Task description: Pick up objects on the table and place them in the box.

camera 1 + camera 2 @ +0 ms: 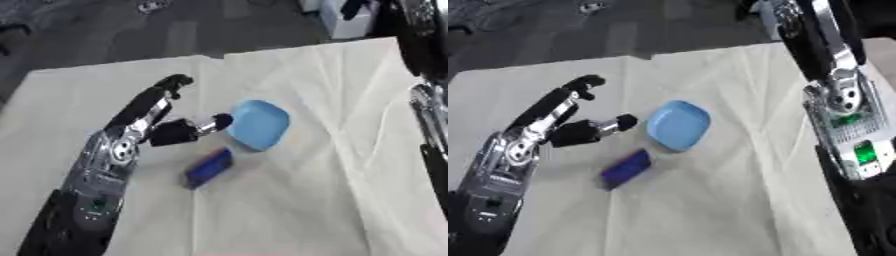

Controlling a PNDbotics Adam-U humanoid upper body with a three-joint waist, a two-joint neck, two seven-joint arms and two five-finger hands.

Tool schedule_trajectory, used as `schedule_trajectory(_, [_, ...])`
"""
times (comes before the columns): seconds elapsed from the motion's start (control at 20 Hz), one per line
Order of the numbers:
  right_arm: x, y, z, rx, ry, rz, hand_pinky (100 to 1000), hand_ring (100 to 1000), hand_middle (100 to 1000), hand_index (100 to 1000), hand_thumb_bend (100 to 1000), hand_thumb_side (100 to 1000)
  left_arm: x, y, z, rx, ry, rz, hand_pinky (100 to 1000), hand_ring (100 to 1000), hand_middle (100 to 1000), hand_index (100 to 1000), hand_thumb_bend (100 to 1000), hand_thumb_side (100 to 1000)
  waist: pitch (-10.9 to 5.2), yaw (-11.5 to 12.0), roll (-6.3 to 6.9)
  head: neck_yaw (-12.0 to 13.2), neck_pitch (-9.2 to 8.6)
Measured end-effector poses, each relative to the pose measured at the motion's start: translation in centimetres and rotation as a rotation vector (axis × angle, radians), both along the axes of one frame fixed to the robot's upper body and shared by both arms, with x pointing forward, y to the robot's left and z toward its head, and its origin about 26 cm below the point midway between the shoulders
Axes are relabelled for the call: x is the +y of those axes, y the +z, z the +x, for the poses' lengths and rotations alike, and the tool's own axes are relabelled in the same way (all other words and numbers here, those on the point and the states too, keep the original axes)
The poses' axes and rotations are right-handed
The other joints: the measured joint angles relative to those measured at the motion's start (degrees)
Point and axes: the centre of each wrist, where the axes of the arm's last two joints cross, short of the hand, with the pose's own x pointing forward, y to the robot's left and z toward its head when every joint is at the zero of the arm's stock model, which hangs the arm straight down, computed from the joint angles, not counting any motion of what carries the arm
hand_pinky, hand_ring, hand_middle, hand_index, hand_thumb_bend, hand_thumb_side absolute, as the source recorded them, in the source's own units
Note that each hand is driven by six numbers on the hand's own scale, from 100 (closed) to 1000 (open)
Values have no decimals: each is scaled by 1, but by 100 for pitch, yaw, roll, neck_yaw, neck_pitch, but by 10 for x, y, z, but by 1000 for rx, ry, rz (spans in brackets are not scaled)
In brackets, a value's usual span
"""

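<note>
Left robot hand [144, 122], fingers spread and holding nothing, hovers beside blue dish [259, 124] and dark-blue block [208, 168] — a sideways nudge could scatter both.

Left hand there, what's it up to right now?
The left hand hovers open over the white cloth, thumb stretched toward the light blue dish, holding nothing. A dark blue block lies on the cloth just below the dish, untouched. The right arm comes down the right side, and its hand is in view. A white box shows on the floor beyond the table.
</note>
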Motion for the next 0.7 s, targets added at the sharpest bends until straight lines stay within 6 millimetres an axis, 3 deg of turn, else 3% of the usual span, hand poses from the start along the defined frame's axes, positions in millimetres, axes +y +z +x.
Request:
schedule_trajectory(0.3, [0,0,0,1,-1,0,507,418,607,887,100,885,-3,-6,-1,117,0,39,908,892,1000,981,798,842,0,0,17,19,0])
schedule_trajectory(0.7, [0,-1,0,5,-2,0,507,418,607,885,100,884,-7,-7,-3,228,-31,123,885,891,1000,952,840,825,-23,0,53,25,-1])
